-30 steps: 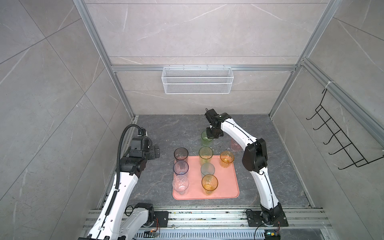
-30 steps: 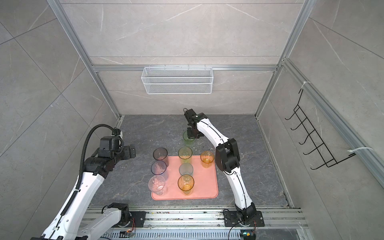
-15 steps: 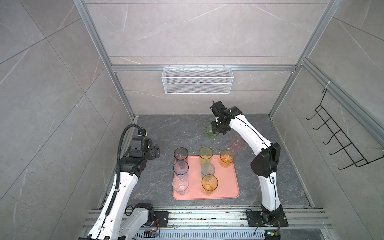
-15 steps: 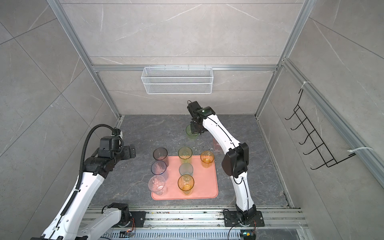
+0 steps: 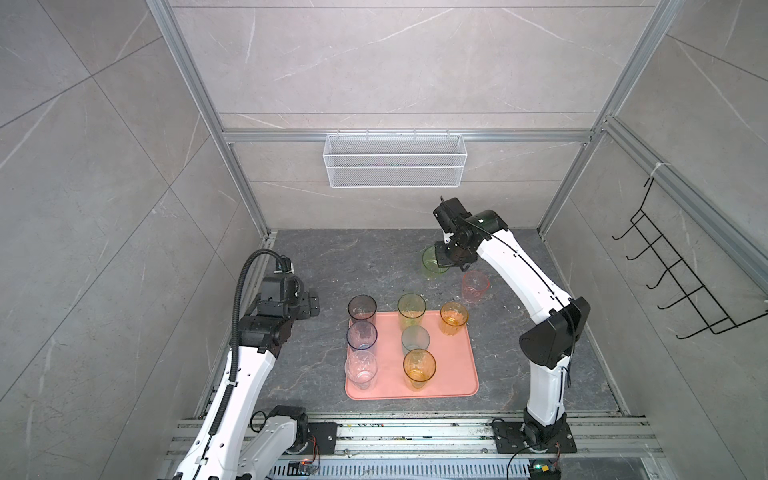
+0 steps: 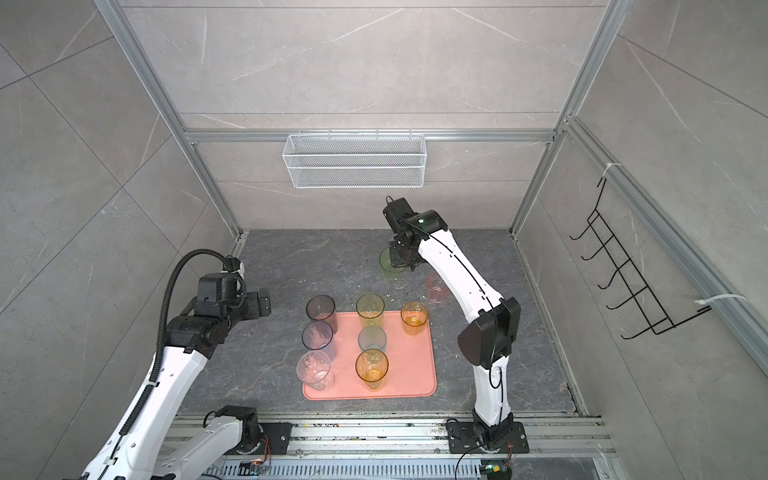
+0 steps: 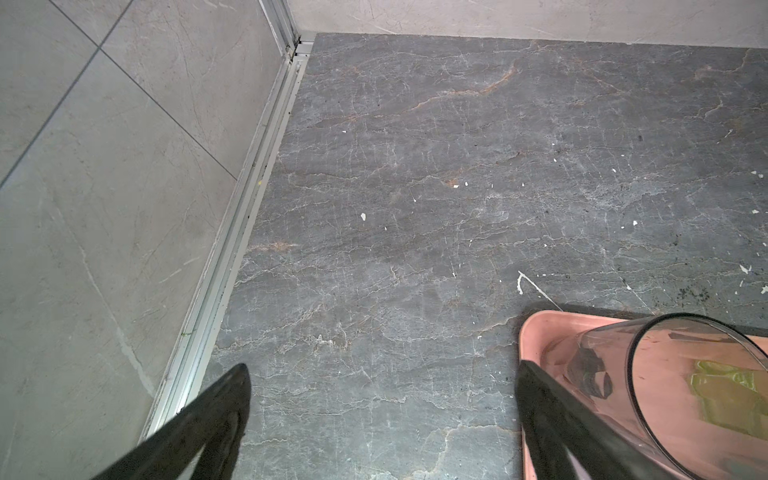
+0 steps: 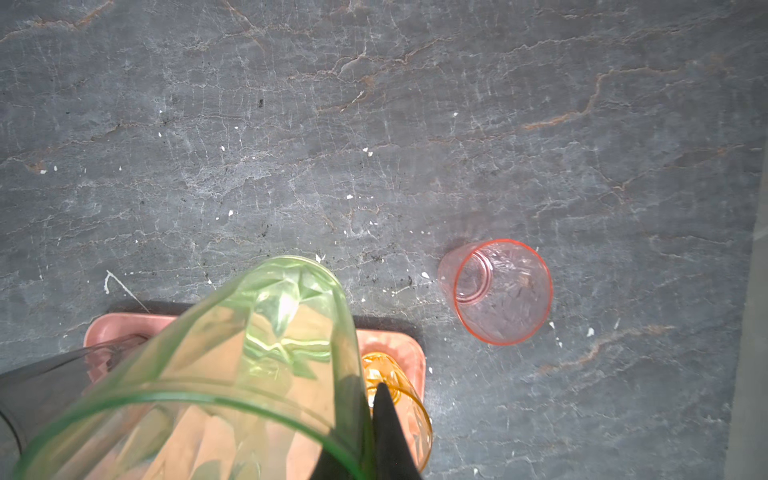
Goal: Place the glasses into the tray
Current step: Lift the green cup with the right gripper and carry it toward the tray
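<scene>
Nearest, the pink tray [image 5: 453,374] lies flat on the grey floor [image 5: 316,374] with its long side running left to right. Seven glasses stand upright on it, mouths up. A clear glass [image 5: 360,370] and an amber glass [image 5: 419,370] stand in the near row, a blue glass [image 5: 362,336] and a teal glass [image 5: 414,340] in the middle. A grey glass [image 5: 362,308], a yellow-green glass [image 5: 411,311] and an orange glass [image 5: 454,318] line the far rim. The left column hugs the left rim; the near and middle right of the tray is bare. The left claw [image 7: 382,368] hangs beside the tray's far left corner, jaws wide apart and holding nothing. Beyond the far right corner a pink glass [image 5: 474,286] stands upright on the floor, apart from the tray. Farther back, the right claw [image 8: 368,399] is clamped on the rim wall of a green glass [image 5: 433,262], one finger inside and one outside. That glass hangs roughly upright, mouth up, apparently off the floor, with open floor between it and the tray. A wire basket [image 5: 395,166] hangs on the back wall.
</scene>
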Available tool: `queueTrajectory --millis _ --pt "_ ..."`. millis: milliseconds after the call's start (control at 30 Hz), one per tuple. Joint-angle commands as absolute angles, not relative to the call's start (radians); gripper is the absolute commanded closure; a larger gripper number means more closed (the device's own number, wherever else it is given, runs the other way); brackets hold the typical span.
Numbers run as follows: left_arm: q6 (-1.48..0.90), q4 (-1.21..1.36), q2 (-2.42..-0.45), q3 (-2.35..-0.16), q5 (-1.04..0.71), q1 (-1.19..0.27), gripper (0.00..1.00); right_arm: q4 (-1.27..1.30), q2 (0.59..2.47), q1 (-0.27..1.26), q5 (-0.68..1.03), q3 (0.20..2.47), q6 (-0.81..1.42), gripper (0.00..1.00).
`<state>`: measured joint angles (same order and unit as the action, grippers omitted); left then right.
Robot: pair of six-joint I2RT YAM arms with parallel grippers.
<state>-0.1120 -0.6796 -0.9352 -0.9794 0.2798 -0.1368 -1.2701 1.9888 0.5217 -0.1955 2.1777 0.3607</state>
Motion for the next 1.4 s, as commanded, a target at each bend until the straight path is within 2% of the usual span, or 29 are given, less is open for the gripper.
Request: queueTrajectory --millis 0,933,1367 --pt "-0.115 -0.669 -0.91 -0.992 0.267 -0.132 0.01 -1.291 1.913 0.528 -0.214 2.145 0.346 1.0" --pt "-0.121 -0.666 -0.855 -0.992 0.251 -0.132 0.01 -1.28 1.464 0.528 -0.111 1.695 0.368 1.0" --pt "-0.12 -0.667 -0.859 -0.99 0.262 -0.13 0.01 -1.256 1.338 0.531 -0.029 1.428 0.393 1.0"
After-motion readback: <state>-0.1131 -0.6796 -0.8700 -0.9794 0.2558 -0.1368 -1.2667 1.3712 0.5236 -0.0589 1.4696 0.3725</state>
